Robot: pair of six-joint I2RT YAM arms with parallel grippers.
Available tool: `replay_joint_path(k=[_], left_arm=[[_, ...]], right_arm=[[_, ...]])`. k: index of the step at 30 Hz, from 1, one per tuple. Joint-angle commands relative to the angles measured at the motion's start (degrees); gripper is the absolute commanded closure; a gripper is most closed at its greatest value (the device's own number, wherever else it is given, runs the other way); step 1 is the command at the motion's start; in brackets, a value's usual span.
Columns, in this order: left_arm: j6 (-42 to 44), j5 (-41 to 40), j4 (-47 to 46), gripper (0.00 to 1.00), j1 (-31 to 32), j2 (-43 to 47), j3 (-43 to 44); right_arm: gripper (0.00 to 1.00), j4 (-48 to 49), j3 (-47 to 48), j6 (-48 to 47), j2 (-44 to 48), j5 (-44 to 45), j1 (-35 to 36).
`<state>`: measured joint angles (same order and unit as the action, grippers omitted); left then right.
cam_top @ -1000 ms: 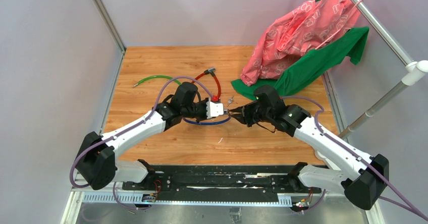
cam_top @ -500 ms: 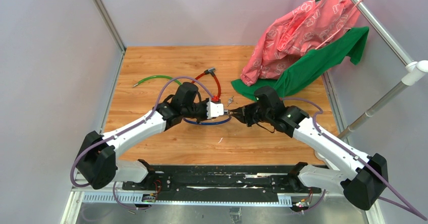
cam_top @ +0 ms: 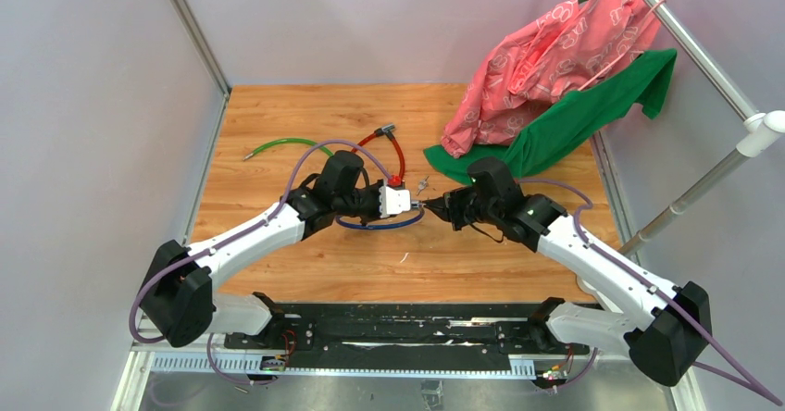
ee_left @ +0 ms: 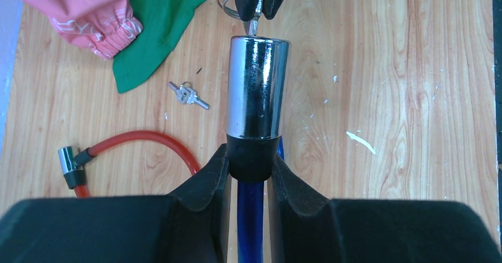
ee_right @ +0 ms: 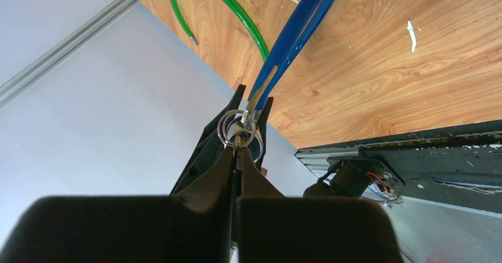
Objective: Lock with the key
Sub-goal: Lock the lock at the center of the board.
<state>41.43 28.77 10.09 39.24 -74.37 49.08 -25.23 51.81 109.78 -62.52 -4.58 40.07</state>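
Keys (ee_left: 188,95), red cable (ee_left: 142,136) beside lock (ee_left: 258,88)

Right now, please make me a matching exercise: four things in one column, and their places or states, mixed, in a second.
1. key
2. blue cable lock
3. spare keys
4. red cable

A. loose near the green cloth
B. clamped in the left gripper
C. lying in an arc on the table
D. pinched in the right gripper

Pairs: 1-D, 2-B, 3-A, 4-C
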Motion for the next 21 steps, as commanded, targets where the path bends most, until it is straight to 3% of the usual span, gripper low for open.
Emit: replay_joint_path(k=[1, 10, 21], left_arm=[[-0.38, -0.19, 2.83, 1.00, 0.02, -0.63, -0.08], [-1.35, 2.54, 3.58, 1.00, -0.04, -0.73, 0.34], [-4.03, 4.56, 5.00, 1.00, -1.65, -2.26, 2.28]], right_arm=[[1.00, -1.23, -1.36, -2.74, -0.62, 2.30, -1.48], [1.00, -0.24, 0.49, -30.06, -1.86, 6.92, -4.33], [1.00, 12.01, -4.59, -45.58, -1.13, -1.93, -4.14]])
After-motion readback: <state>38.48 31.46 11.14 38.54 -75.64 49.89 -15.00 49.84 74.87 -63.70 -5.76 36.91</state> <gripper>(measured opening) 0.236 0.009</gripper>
